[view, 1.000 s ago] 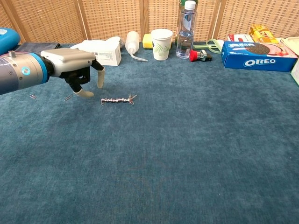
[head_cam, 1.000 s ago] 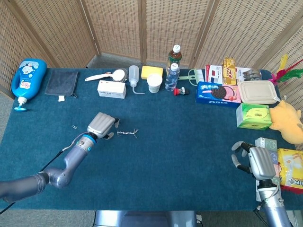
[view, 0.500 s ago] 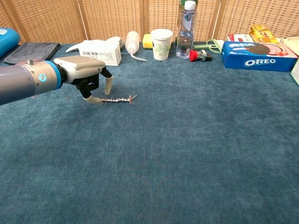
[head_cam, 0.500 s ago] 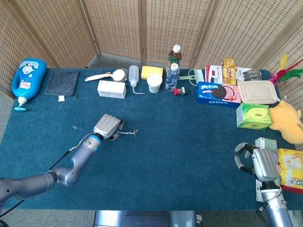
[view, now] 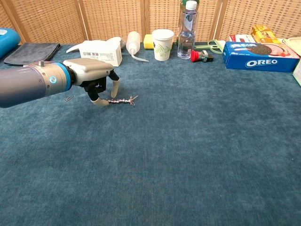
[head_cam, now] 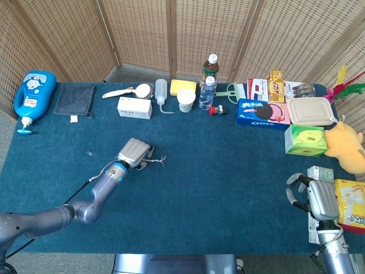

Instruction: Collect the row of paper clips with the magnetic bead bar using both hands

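The magnetic bead bar [view: 120, 100] is lying flat on the blue-covered counter [view: 197, 155], left of centre, with a few paper clips already clinging at its right tip, which suggests it is serving as the collecting tool. The left hand [view: 94, 77] is poised over the bar's left end, palm down, its fingertips [view: 114, 88] pointing at the cloth and one of them touching or nearly touching that end; no closed grasp is visible, so the hand is reading as spread and empty, likely placed low so that the thin bar can be pinched up from the surface. One loose paper clip [view: 68, 98] is lying just beside the left wrist, and another paper clip [head_cam: 90, 153] is lying farther left, both apart from the bar and apparently awaiting collection. The right hand [head_cam: 318, 198] is hovering at the counter's far right edge, well apart from the bar, fingers loosely curled around nothing, probably kept clear until a second grip is needed. A white box [view: 100, 50], paper cup [view: 162, 44] and water bottle [view: 187, 29] are standing along the back.
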Robot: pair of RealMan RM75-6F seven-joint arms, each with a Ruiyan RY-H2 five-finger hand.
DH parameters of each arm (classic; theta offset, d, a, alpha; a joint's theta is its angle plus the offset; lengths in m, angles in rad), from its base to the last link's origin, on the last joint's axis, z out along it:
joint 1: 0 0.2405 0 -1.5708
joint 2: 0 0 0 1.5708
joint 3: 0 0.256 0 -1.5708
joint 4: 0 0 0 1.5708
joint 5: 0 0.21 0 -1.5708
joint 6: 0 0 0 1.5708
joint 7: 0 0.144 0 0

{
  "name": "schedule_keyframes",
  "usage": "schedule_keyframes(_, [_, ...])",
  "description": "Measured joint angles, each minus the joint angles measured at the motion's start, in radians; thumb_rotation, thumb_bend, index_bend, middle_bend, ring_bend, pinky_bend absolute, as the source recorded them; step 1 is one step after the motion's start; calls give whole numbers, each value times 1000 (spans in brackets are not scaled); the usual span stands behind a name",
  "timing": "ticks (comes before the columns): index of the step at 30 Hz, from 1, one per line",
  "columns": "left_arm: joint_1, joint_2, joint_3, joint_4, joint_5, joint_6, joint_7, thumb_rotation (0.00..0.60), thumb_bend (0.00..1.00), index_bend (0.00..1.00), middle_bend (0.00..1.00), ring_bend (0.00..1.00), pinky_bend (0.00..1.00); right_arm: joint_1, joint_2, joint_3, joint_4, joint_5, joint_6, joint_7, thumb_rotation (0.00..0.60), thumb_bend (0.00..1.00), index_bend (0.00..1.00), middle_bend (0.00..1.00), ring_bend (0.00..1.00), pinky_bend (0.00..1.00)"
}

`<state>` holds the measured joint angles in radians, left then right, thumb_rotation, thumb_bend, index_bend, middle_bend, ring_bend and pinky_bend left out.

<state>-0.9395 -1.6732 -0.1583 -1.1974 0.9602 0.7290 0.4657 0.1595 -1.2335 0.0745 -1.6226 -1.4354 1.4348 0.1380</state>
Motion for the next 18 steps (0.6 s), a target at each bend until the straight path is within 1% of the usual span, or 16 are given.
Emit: schedule_keyframes(18, [-24,-7,14,10,-54,-13,26,600,600,482,919,1000,1000,-15,0,6,3,2,-5,10,600,407,525,589,609,827])
